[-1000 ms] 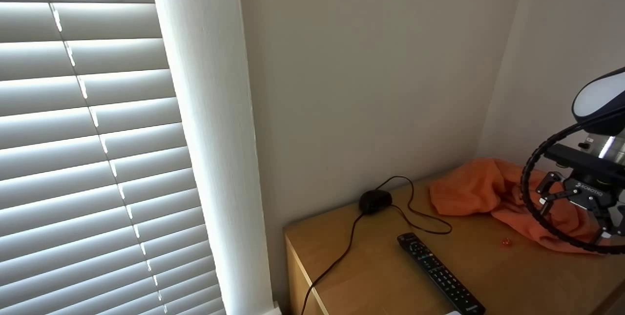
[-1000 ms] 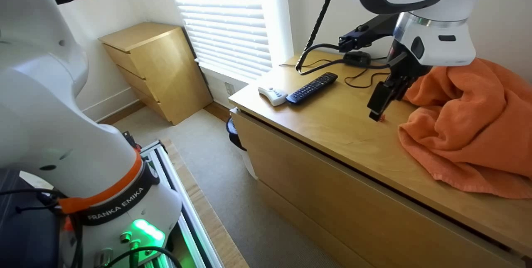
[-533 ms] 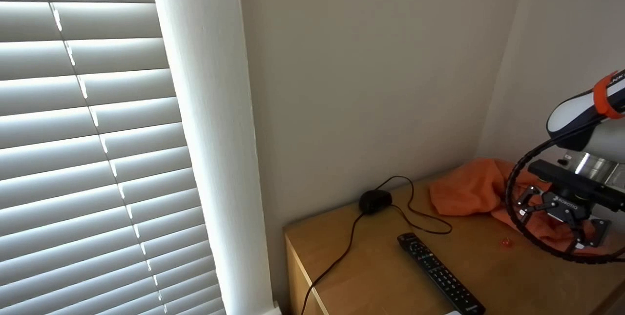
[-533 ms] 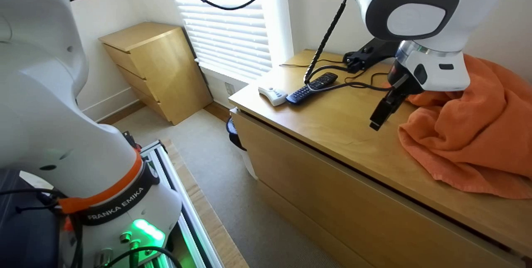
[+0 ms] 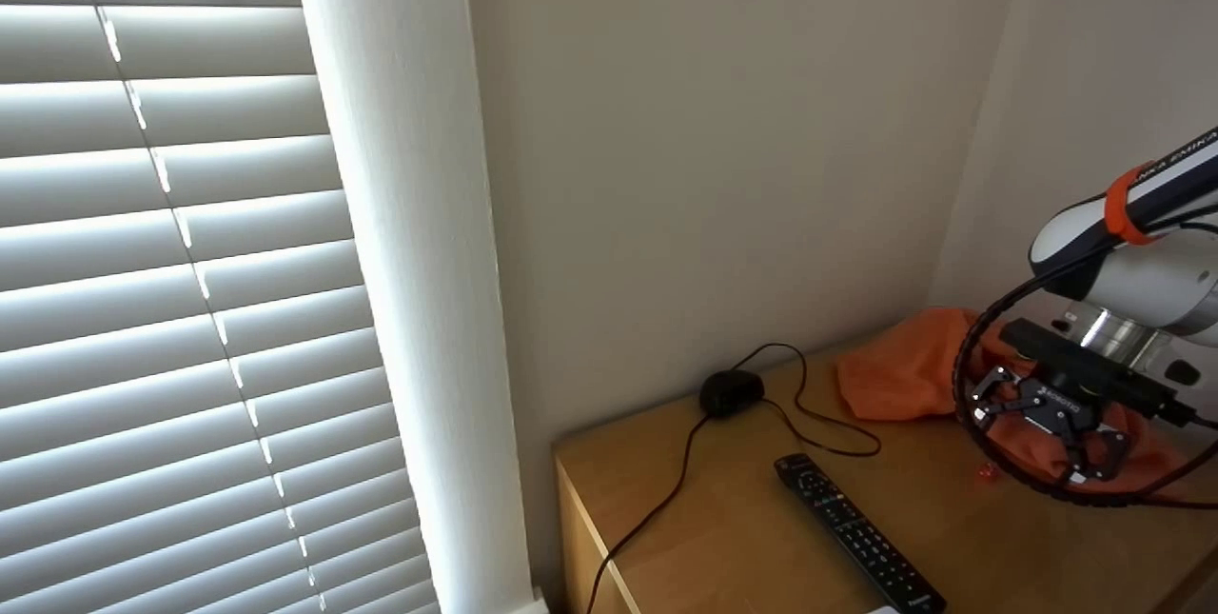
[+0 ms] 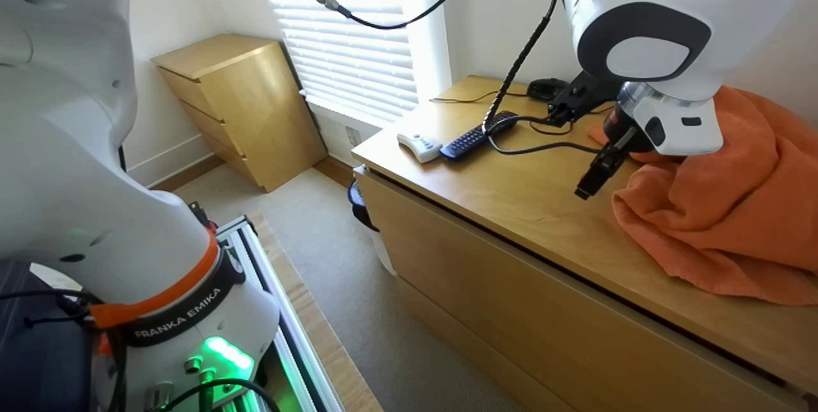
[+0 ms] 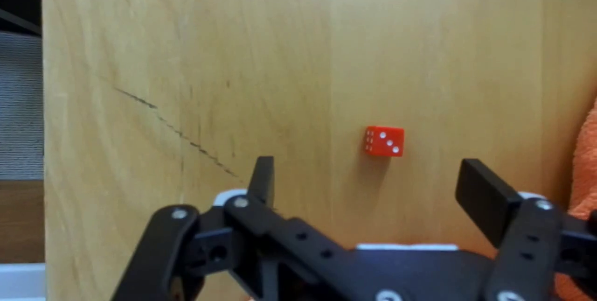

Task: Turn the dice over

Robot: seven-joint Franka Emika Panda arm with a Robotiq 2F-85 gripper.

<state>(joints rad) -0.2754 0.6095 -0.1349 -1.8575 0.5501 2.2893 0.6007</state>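
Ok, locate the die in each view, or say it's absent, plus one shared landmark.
In an exterior view: die, lower right.
In an exterior view: unseen, perhaps behind the jaws; towel right.
Wrist view: die right of centre, near mid-height.
Shared landmark: towel, at right in all three.

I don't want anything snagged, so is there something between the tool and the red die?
Nothing visible stands between the open tool and the red die in the wrist view. The die sits on the wooden top; the orange cloth lies off to one side, apart from the die.
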